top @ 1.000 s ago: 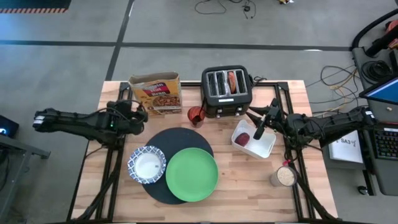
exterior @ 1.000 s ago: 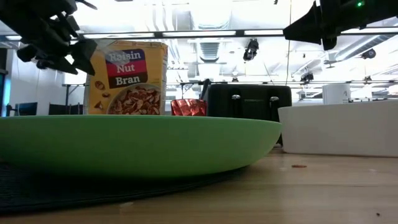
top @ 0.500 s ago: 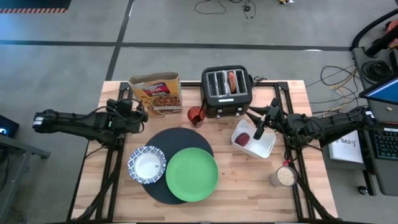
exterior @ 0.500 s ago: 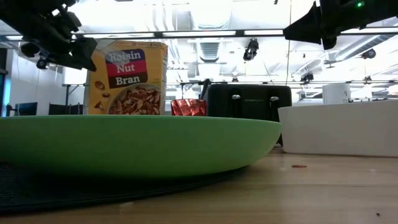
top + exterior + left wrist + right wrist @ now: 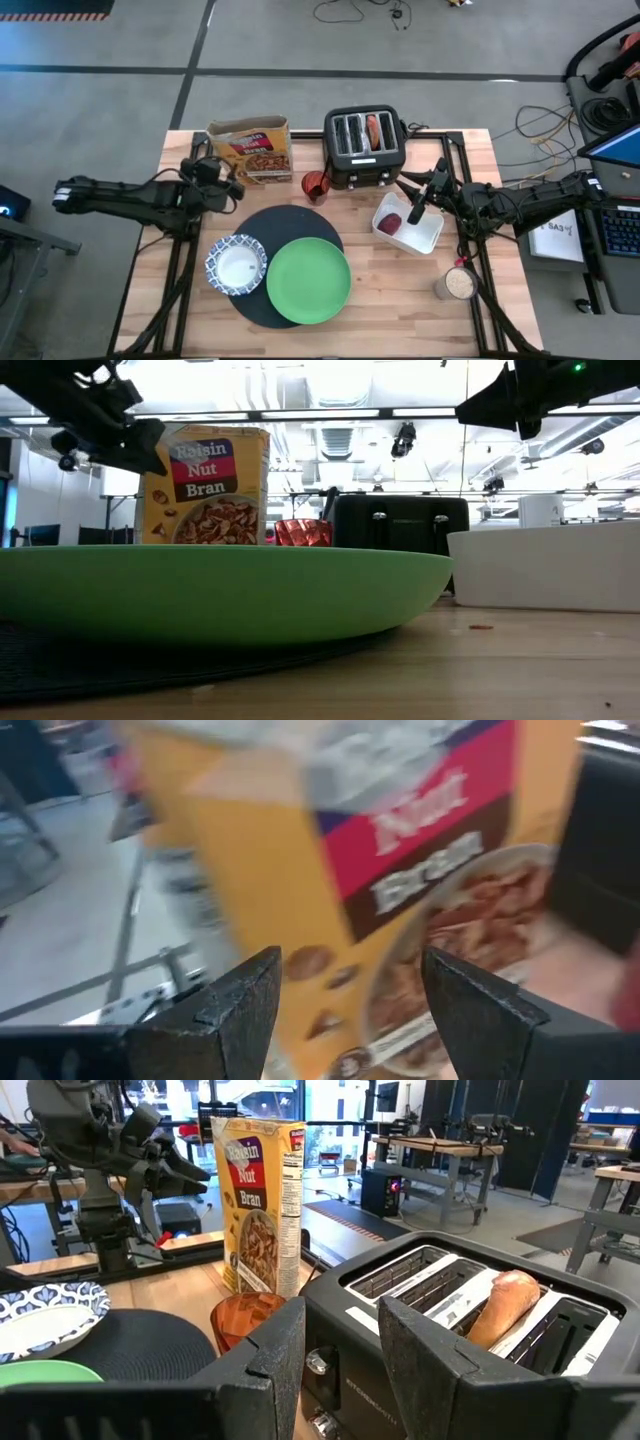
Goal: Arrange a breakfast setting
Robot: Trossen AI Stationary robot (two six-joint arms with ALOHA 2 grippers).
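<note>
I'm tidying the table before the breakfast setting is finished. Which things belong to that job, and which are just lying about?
Belongs to the job:
black mat
green plate
patterned bowl
dark-red food lump
cereal box
toaster with a browned item in one slot

Just lying about:
white tray
red cup
jar

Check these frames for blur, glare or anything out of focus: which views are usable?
Left wrist view: the cereal box is motion-smeared, though its lettering can be made out. Low view: the ceiling lights are blown out, and the green plate fills the foreground, hiding most of the table. High view: evenly lit and sharp. Right wrist view: clear on the toaster.
</note>
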